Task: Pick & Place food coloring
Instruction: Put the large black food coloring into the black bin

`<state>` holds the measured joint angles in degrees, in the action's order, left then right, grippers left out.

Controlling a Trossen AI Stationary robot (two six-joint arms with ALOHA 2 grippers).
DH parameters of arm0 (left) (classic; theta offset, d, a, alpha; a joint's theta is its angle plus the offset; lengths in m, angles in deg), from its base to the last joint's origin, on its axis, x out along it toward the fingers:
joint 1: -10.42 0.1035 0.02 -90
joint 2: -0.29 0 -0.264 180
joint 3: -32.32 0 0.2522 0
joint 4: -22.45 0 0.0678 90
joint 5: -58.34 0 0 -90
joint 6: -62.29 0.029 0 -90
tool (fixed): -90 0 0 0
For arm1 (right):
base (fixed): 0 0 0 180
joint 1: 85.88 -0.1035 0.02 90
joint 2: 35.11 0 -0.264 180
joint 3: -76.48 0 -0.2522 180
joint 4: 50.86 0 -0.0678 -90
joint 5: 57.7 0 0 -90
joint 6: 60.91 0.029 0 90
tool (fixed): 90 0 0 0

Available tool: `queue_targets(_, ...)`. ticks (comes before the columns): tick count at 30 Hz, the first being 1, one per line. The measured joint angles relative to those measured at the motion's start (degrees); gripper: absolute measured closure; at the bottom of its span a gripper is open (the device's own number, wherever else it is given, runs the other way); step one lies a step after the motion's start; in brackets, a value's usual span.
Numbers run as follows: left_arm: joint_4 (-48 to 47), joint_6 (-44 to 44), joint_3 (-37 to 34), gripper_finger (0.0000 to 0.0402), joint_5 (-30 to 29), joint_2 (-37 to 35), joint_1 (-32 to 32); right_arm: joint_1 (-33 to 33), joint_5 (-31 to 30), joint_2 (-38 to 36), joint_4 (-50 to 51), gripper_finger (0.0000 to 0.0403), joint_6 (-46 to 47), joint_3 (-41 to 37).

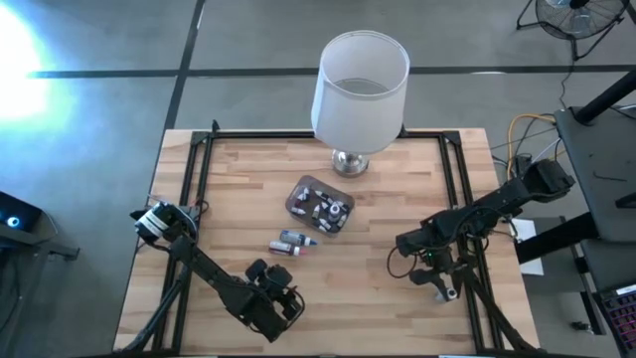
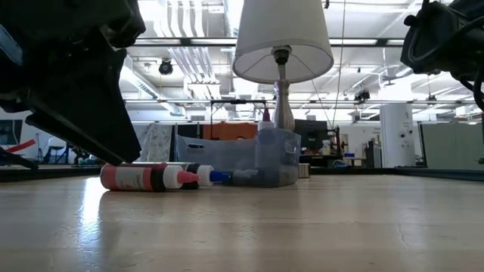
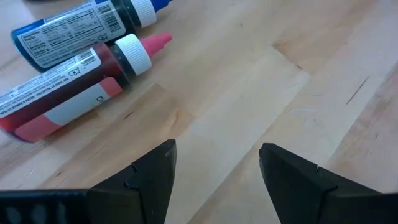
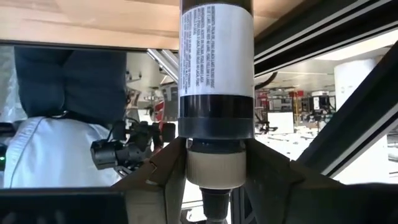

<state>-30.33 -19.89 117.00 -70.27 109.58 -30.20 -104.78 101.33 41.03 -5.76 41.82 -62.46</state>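
Two food coloring bottles, one red [image 3: 68, 93] and one blue [image 3: 74, 28], lie on their sides on the wood mid-table [image 1: 293, 242]. Several more sit in a small translucent tub [image 1: 320, 204], which shows in the low view as well [image 2: 265, 159]. My left gripper [image 3: 217, 152] is open over bare wood, just on the near side of the red bottle [image 2: 140, 177]; in the high view it is near the table's near edge [image 1: 278, 303]. My right gripper [image 4: 216, 162] is shut on a dark bottle with a white label [image 4: 216, 56], at the near right of the table [image 1: 437, 273]. My right gripper pinches the dark bottle between its two fingers at the bottle's cap end, on the pale collar [image 4: 216, 168] below the dark body. The labelled body [image 4: 216, 56] points straight away from the fingers. In the wrist view it touches nothing else.
A lamp with a white shade [image 1: 360, 89] stands on its metal base [image 1: 350, 161] at the far middle. Black frame rails run along the table's left [image 1: 199, 179] and right [image 1: 452, 179] sides. A person in a white shirt [image 4: 56, 149] is beyond the table.
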Motion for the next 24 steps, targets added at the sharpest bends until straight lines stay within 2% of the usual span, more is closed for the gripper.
queue_targets(9, -0.5, 0.0, 0.0, 0.0191, 0.1, 0.0, 0.0, 0.0, -2.4, 0.0, -0.1, 0.0238, -2.7, 0.1)
queue_targets(16, -0.5, 0.0, 0.0, 0.0191, 0.5, 0.0, 0.0, -0.1, -8.9, -1.1, 0.4, 0.021, -6.4, 1.6)
queue_targets(19, -0.5, -0.1, 0.0, 0.0191, 0.8, -0.1, 0.0, -1.2, -12.8, -2.8, 4.4, 0.0198, -8.5, 3.5)
queue_targets(24, -0.4, -0.1, 0.1, 0.0191, 1.4, -0.5, 0.1, -3.3, -26.5, -6.4, 19.5, 0.0179, -13.2, 7.9)
